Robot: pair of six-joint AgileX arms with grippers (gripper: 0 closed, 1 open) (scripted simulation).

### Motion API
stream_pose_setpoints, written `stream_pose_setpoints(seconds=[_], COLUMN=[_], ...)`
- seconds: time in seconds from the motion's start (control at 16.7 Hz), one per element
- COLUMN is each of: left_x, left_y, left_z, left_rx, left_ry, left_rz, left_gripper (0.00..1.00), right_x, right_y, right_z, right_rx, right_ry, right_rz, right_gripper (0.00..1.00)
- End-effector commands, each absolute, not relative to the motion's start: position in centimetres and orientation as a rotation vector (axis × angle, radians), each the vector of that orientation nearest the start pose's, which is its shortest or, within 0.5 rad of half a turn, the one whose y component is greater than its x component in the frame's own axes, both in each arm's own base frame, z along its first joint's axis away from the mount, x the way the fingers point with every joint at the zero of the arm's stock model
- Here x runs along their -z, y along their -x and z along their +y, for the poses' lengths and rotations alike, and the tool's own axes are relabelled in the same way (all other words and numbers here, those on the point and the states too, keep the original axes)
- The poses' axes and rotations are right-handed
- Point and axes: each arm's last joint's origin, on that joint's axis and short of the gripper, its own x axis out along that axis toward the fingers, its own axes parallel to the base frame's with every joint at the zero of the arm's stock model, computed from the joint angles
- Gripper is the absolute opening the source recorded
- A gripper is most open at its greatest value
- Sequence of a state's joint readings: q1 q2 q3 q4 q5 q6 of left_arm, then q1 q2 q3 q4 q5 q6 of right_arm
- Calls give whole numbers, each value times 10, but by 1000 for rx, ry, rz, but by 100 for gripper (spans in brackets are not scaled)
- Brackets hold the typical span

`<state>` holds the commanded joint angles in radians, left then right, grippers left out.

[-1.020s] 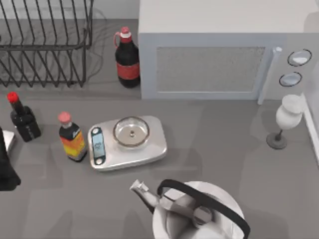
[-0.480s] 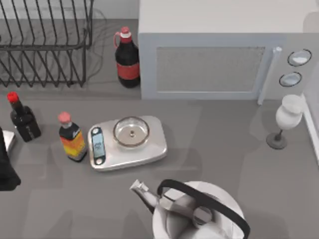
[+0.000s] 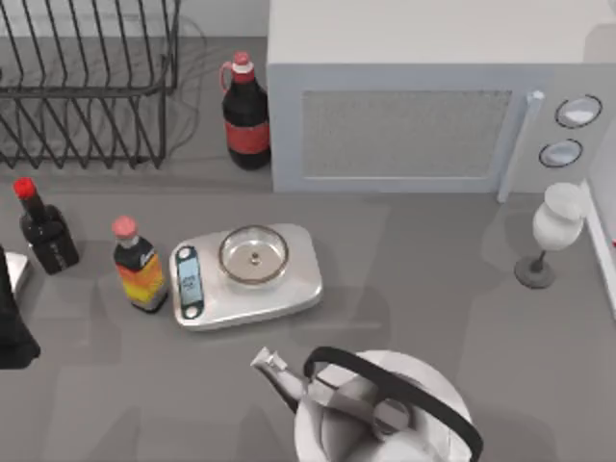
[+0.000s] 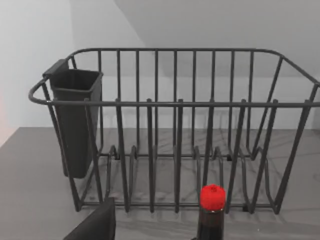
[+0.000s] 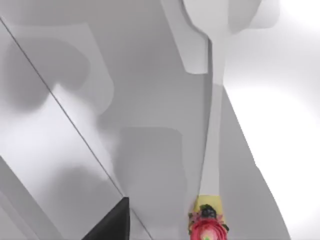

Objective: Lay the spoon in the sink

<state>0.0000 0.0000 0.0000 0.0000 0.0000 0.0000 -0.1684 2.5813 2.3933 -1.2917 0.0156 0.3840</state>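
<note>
The spoon (image 5: 214,130) has a white handle and bowl and a red and yellow flower at its handle end. It stretches away from my right wrist camera over pale white surfaces that look like the sink (image 5: 280,125). My right gripper (image 5: 160,235) is open. Its one visible dark finger (image 5: 110,222) stands apart from the spoon's flower end and does not touch it. The sink's white rim (image 3: 603,226) runs along the right edge of the top view. My left arm (image 3: 10,322) is parked at the table's left edge, and its gripper (image 4: 160,235) is open and holds nothing.
A white kettle (image 3: 385,414) stands at the front centre and a kitchen scale (image 3: 245,274) sits left of centre. Near the scale are an orange-labelled bottle (image 3: 138,269) and a dark bottle (image 3: 43,231). At the back are a dish rack (image 3: 87,82), a cola bottle (image 3: 245,115) and a microwave (image 3: 423,96). A white goblet (image 3: 553,231) is at the right.
A thin red sliver has appeared at the right edge of the top view by the sink rim. Nothing else has visibly moved.
</note>
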Motion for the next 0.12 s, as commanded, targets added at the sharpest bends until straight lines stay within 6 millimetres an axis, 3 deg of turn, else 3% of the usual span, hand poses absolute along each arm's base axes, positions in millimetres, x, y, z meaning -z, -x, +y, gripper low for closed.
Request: stream_pose_setpoints(seconds=[0.12], left_x=[-160], left_y=[-106], left_z=[-1], left_rx=[0], left_ry=[0], left_rz=[0], left_gripper=[100], right_x=[-155], right_y=[-504], right_z=[-79], right_rx=[415], right_ry=[-418], right_rz=[1438], right_gripper=[100])
